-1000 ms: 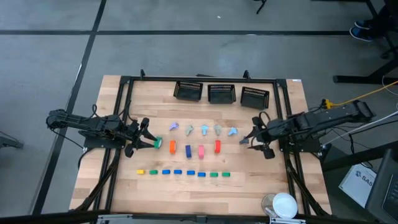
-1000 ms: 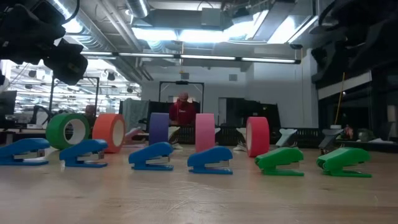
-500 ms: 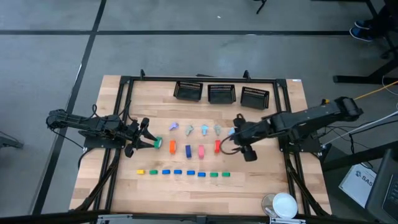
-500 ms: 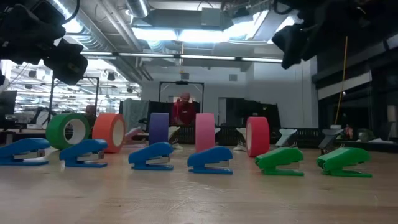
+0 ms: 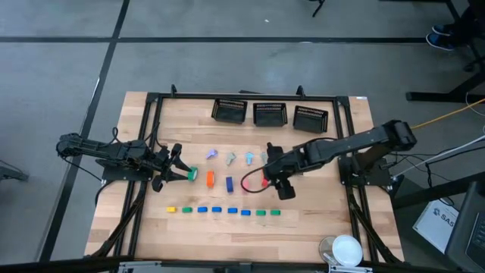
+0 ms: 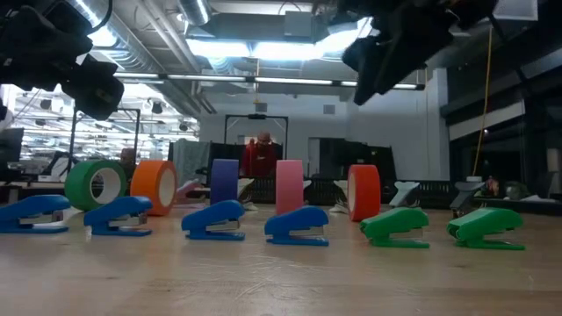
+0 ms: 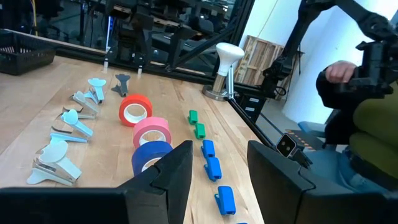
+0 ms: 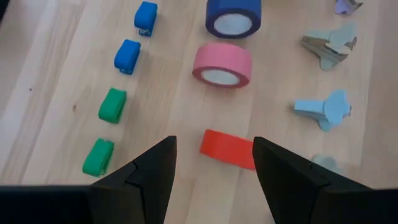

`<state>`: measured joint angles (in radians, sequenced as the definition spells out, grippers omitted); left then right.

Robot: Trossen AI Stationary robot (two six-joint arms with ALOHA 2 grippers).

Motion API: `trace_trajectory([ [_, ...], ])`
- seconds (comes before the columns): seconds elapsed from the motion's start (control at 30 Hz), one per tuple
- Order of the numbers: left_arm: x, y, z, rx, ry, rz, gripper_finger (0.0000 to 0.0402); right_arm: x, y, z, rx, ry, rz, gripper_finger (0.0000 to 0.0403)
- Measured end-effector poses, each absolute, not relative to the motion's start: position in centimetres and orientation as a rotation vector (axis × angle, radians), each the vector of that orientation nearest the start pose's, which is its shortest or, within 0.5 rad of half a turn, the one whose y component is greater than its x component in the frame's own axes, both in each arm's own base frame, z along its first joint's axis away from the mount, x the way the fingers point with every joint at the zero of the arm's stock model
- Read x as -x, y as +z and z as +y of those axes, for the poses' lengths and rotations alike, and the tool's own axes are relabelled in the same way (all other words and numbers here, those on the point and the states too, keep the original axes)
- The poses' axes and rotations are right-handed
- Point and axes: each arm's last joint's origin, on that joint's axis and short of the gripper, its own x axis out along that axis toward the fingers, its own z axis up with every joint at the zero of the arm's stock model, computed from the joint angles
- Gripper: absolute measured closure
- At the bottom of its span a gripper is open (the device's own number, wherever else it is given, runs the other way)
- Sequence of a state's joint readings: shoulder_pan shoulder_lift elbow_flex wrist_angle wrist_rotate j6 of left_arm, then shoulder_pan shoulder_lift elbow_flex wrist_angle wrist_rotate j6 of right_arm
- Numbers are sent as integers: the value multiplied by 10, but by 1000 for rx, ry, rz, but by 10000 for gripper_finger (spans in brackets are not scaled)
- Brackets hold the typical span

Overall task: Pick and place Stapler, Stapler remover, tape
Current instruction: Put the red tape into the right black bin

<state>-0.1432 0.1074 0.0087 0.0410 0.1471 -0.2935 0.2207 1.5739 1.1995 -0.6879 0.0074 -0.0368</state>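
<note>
Seen from above, the right claw hangs over the wooden tabletop at the far end of the row of tape rolls, right above the red roll of tape standing on edge, apparently the item being picked. The left claw waits part open just beside the green roll of tape, and three black wire baskets line the rear edge. At table height, the red roll stands upright behind a row of small blue and green plastic staplers. The dark mass overhead is probably the right arm, though its fingertips cannot be made out there. From the left wrist, that arm's claw stands part open and empty, with the blue roll of tape just ahead. From the right wrist, the right claw is spread wide with nothing in it. The red roll lies between its fingers, nearer one than the other, with the pink roll of tape and a pale blue claw-shaped staple remover close by. Done well, the claw would centre over the roll and come straight down. It would then close across the roll's flat faces without knocking it over or brushing those neighbours.
</note>
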Motion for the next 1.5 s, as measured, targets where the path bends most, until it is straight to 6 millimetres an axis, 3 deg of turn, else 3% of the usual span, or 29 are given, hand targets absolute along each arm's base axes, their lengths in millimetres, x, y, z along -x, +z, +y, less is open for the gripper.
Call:
trace_trajectory([
  [0.23, -102, 162, -19, 292, -280, 100, 251, -311, 257, 76, 365, 346, 1141, 185],
  [0.5, -102, 162, -19, 292, -280, 100, 251, -308, 256, 89, 730, 609, 1056, 185],
  [0.7, -102, 162, -19, 292, -280, 100, 251, -319, 243, 86, 915, 621, 1055, 185],
  [0.93, -102, 162, -19, 292, -280, 101, 251, -336, 222, 78, 1053, 713, 1035, 185],
  [1.5, -102, 162, -19, 292, -280, 100, 251, -346, 186, 58, 1131, 855, 1158, 185],
])
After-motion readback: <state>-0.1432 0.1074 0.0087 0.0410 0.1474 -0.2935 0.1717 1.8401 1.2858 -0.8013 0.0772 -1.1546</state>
